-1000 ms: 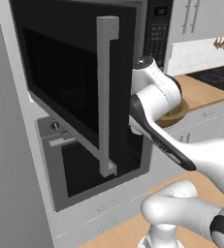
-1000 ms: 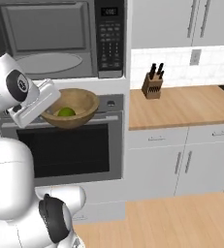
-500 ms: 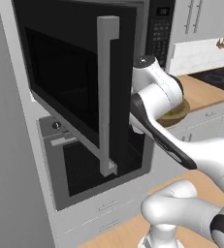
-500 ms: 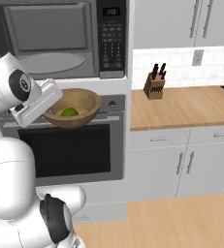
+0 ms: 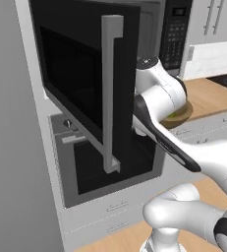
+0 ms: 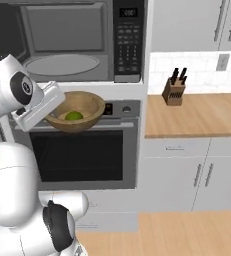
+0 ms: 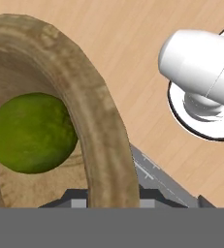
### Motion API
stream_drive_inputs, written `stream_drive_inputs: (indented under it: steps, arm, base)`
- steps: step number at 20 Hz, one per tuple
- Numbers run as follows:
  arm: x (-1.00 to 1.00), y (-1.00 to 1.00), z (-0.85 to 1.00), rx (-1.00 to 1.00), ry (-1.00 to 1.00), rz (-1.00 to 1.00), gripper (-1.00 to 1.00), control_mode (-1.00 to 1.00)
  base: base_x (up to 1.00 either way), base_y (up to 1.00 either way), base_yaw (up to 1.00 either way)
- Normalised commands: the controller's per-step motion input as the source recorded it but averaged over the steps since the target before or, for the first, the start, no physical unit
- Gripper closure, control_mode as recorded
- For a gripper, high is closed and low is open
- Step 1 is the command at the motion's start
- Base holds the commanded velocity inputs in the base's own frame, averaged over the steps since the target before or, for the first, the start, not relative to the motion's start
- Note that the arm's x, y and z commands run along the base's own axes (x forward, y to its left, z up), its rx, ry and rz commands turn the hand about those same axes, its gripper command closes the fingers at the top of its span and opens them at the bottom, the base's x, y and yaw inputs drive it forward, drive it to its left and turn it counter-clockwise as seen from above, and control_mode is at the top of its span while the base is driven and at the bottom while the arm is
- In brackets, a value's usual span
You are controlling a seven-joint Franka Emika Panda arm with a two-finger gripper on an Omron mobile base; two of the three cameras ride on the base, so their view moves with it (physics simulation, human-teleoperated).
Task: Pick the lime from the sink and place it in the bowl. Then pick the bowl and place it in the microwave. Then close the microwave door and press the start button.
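My gripper (image 7: pixel 111 197) is shut on the rim of the brown wooden bowl (image 7: pixel 100 121), one finger inside and one outside. The lime (image 7: pixel 31 133) lies in the bowl. In the right base view the bowl (image 6: pixel 84 111) with the lime (image 6: pixel 74 116) hangs in front of the oven, just below the microwave (image 6: pixel 62 45), and my gripper (image 6: pixel 54 116) grips its left rim. The microwave door (image 5: pixel 80 78) stands swung open, its silver bar handle (image 5: pixel 110 93) towards me. The keypad panel (image 6: pixel 127 45) is on the microwave's right. The sink is out of view.
Below the microwave is the black-and-silver oven (image 6: pixel 82 155) with a horizontal handle. To the right runs a wooden counter (image 6: pixel 197 117) with a knife block (image 6: pixel 174 89), white cabinets above and below it. The open door reaches out to the arm's left.
The whole scene has slid a little to the right in the right base view, so the camera has moved. The bowl with the lime stays in my grip at about the same height.
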Motion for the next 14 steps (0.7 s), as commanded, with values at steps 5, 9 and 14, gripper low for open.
stream_drive_inputs:
  steps: [5, 9, 14]
  arm:
    - [0.0, 0.0, 0.0, 0.0, 0.0, 0.0, 1.0, 1.0]
    - [0.0, 0.0, 0.0, 0.0, 0.0, 0.0, 1.0, 1.0]
    - [0.0, 0.0, 0.0, 0.0, 0.0, 0.0, 1.0, 1.0]
  base:
    - [0.6, 0.0, 0.02]
    - [0.39, 0.0, 0.05]
    - [0.09, -0.07, 0.12]
